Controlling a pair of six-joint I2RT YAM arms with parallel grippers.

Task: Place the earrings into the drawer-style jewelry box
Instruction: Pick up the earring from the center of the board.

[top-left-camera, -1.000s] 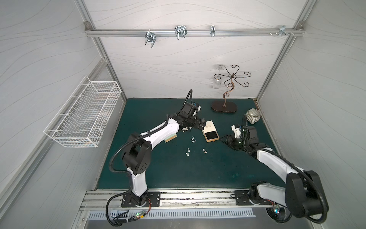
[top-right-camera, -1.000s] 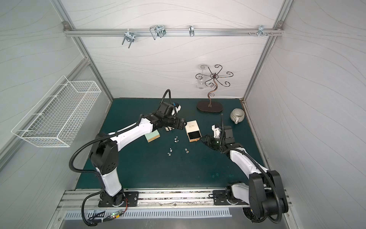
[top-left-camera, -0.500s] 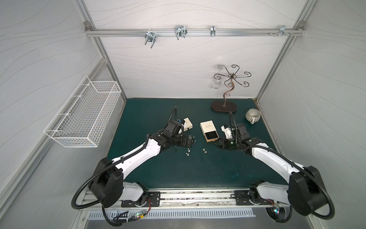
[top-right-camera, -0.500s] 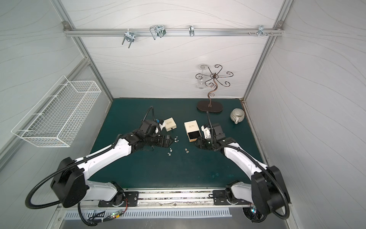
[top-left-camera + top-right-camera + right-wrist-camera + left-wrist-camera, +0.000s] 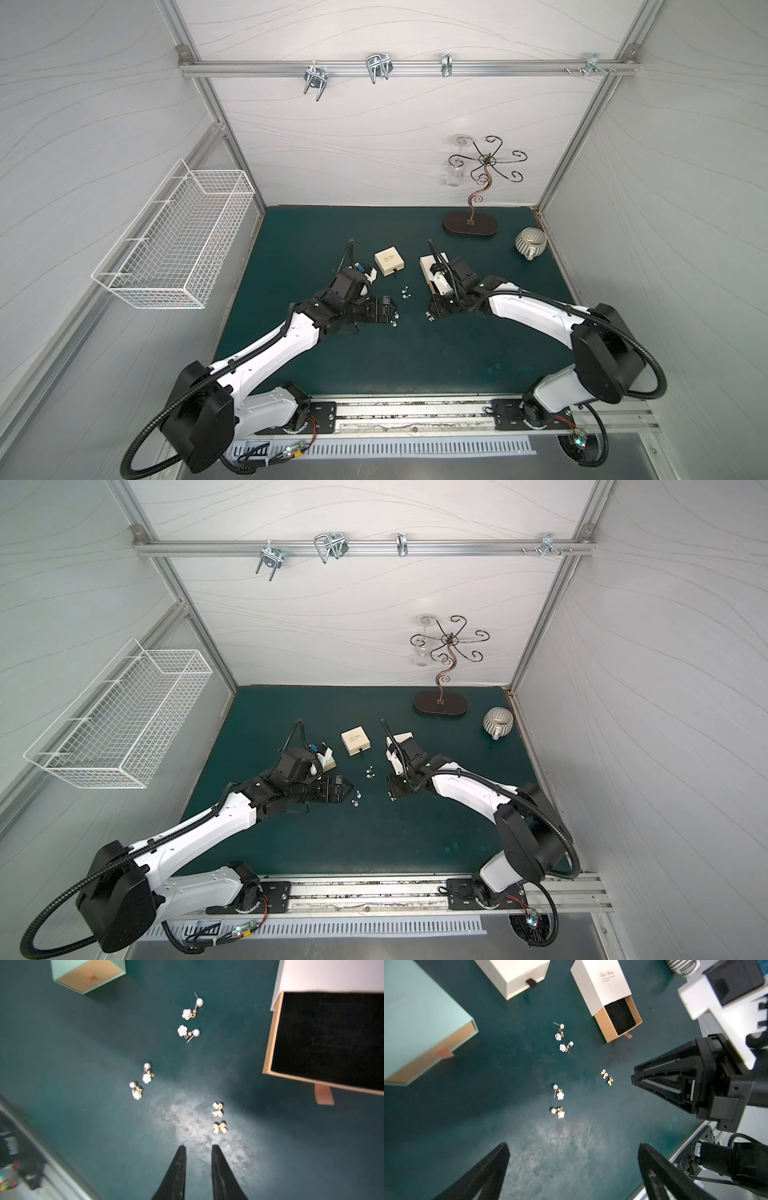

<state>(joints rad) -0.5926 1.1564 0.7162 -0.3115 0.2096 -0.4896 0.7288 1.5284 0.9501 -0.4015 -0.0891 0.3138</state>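
left hand [image 5: 572,1145] low over the desk [image 5: 467,1105], fingers wide apart; right hand [image 5: 198,1147] angled down beside the bow earrings [image 5: 218,1109], fingers narrowly apart, gripping nothing. the pulled-out jewelry box drawer [image 5: 268,1047] shows only black lining.

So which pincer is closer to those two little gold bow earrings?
Right. The right pincer sits just short of the gold bow earrings, with only bare mat between them. The left pincer hangs farther off, closer to a pearl-and-flower pair.

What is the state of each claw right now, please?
Left claw: wide open, holding nothing.
Right claw: open only by a narrow gap, holding nothing, tips just short of the gold bow earrings.
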